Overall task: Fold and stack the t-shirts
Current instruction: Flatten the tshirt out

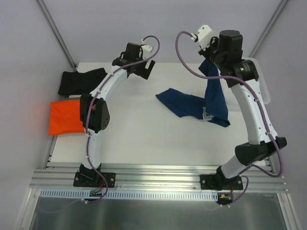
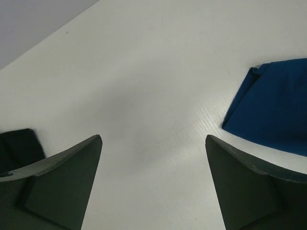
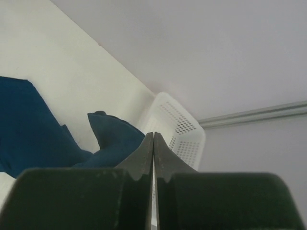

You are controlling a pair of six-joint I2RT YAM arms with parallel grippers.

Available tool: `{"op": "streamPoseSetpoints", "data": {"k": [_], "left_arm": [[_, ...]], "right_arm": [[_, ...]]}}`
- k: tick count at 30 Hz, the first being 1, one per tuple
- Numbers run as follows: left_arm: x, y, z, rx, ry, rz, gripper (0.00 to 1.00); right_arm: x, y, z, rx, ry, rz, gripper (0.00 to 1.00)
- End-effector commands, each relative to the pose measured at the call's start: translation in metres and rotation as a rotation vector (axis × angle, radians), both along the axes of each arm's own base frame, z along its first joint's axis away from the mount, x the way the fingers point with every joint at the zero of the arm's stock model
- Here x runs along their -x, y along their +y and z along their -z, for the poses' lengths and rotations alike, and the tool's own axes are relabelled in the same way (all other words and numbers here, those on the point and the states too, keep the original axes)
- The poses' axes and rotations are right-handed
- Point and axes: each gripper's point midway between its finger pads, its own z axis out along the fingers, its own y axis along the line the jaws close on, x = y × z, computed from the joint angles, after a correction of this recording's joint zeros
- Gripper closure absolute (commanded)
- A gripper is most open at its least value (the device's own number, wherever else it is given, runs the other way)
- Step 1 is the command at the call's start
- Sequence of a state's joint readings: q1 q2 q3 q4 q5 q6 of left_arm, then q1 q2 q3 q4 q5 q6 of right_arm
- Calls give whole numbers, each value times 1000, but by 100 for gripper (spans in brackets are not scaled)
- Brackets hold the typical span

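The navy blue t-shirt (image 1: 184, 103) lies partly spread on the middle of the table, and one end of it rises in a strip to my right gripper (image 1: 207, 60). That gripper (image 3: 153, 133) is shut, with the navy cloth (image 3: 29, 124) bunched by its left finger. My left gripper (image 1: 144, 67) hovers open over bare table at the back, empty (image 2: 153, 136); the navy shirt's edge (image 2: 276, 110) lies to its right. A folded black t-shirt (image 1: 79, 80) sits at the back left and shows in the left wrist view (image 2: 17, 146). The folded orange t-shirt (image 1: 66, 116) lies in front of it at the table's left edge.
A white lattice basket (image 3: 180, 129) stands at the table's right edge, mostly hidden behind my right arm in the top view (image 1: 265, 93). Walls close in behind and beside the table. An aluminium rail (image 1: 158, 175) runs along the near edge by the arm bases.
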State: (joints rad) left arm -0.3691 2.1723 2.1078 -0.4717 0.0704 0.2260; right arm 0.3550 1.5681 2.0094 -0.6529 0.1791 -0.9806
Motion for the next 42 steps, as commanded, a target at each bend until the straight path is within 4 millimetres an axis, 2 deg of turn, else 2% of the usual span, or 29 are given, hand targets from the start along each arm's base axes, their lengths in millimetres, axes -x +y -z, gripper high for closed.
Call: {"op": "streamPoseSetpoints", "data": {"k": [1,2,3,4,5,6,7,8,9,10,11,12,13,14,17,20,22,25,26,27,29,31,32,33,36,37,38,40,42], "left_arm": [[1,18,-84,179,-96,-122,10],[-2,31,-90,169,-117,-171,11],[-9,57,-97,124,-158,-276,11],[-11,87,-118,117,-207,-339,10],[-11,104,-129,106,-235,-376,10],[-11,126,-142,103,-269,-426,9],[-6,163,-162,99,-313,-508,9],[-2,183,-172,112,-331,-554,9],[6,200,-188,120,-362,-583,9],[9,212,-188,118,-362,-603,9],[13,237,-191,108,-372,-645,9],[16,246,-192,97,-374,-661,9],[20,251,-192,87,-376,-677,9],[21,264,-190,75,-375,-707,9],[20,260,-182,102,-351,-693,9],[13,255,-179,138,-341,-688,9],[9,251,-178,142,-342,-685,9],[5,249,-178,134,-346,-675,9],[5,248,-178,131,-345,-674,9],[4,248,-176,130,-342,-674,9],[3,247,-173,131,-333,-668,9],[3,245,-167,135,-320,-658,9],[2,243,-165,139,-313,-652,9],[2,242,-161,141,-302,-648,9],[1,228,-149,169,-261,-580,9],[3,210,-144,179,-237,-536,10],[6,190,-139,214,-201,-457,11],[16,170,-118,246,-118,-399,12],[30,144,-92,273,-26,-311,14]], "right_arm": [[-11,28,-28,-133,-48,-63,99],[-20,40,-36,-151,-64,-83,100],[-20,65,-38,-160,-69,-138,100],[-20,82,-40,-151,-79,-176,100],[-17,101,-47,-160,-102,-221,99],[-7,140,-60,-187,-130,-312,99],[2,159,-71,-215,-156,-364,99],[12,179,-89,-256,-200,-420,100],[38,211,-113,-293,-254,-516,99],[53,222,-143,-335,-348,-558,100],[67,230,-160,-339,-410,-596,99],[93,246,-177,-363,-460,-658,100],[112,241,-211,-407,-554,-677,100],[123,239,-225,-425,-599,-683,100],[141,207,-268,-434,-753,-607,99],[135,161,-278,-338,-821,-484,100],[117,124,-275,-278,-826,-392,100],[88,70,-249,-198,-756,-252,100],[91,48,-248,-201,-750,-209,100],[64,28,-216,-155,-670,-143,100],[57,-3,-183,-129,-578,-84,100],[42,1,-109,-31,-368,-128,99],[43,3,-84,-13,-294,-145,99],[46,10,-42,-22,-186,-180,100],[68,43,30,-86,44,-310,99],[76,49,59,-80,125,-330,100],[82,57,74,-76,167,-361,100],[97,71,101,-24,244,-420,99],[107,80,112,-3,288,-467,100]]}}
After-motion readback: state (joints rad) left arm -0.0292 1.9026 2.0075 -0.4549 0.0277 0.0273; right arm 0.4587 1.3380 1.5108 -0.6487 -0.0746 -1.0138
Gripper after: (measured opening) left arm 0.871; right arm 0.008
